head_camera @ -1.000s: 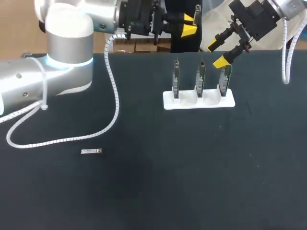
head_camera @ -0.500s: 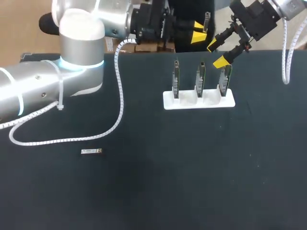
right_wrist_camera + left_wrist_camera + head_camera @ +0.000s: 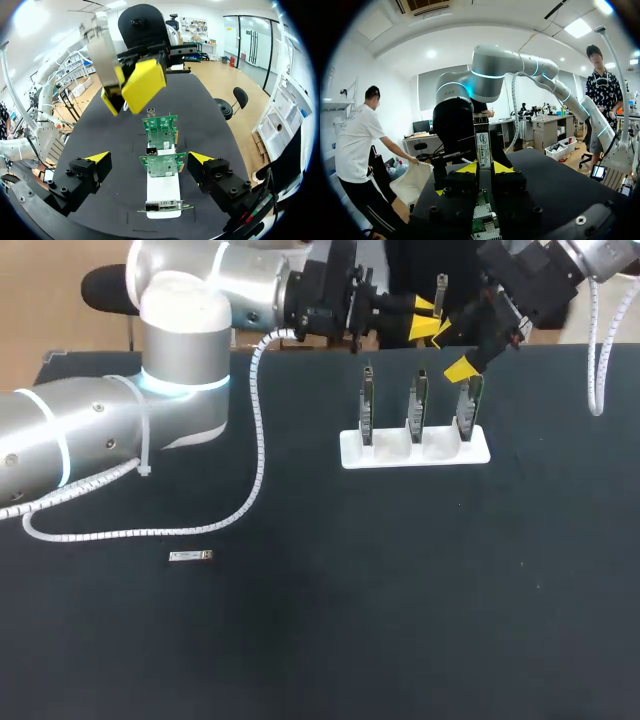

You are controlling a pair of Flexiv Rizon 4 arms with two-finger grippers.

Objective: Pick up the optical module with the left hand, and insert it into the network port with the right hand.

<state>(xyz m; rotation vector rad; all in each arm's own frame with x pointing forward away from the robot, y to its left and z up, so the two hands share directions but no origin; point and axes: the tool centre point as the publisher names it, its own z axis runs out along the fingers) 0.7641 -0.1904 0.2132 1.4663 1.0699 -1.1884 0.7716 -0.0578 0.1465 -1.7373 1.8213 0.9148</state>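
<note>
the optical module [image 3: 440, 288], a slim silver bar, stands upright above the far edge of the black counter [image 3: 400, 620]. its lower end is pinched between the yellow tips of the left tool [image 3: 428, 318]. in the left wrist view the optical module [image 3: 482, 140] rises straight up from between the left tool's [image 3: 483, 167] two fingers, which press it from both sides. the right wrist view shows the same optical module [image 3: 101, 47] held ahead of the right tool [image 3: 149, 159], apart from it. the right tool's fingers are spread wide, and the row of boards sits below the gap between them. in the head view the right tool [image 3: 455, 348] hangs just beside the left tool, above the rightmost board. three green network boards [image 3: 418, 405] stand upright in a white holder [image 3: 350, 452] on the counter's far half. a second module [image 3: 190, 556], small and silver, lies flat on the counter's left side, well apart from the holder. a white coiled cable [image 3: 245, 490] from the left arm [image 3: 100, 430] trails over the counter.
</note>
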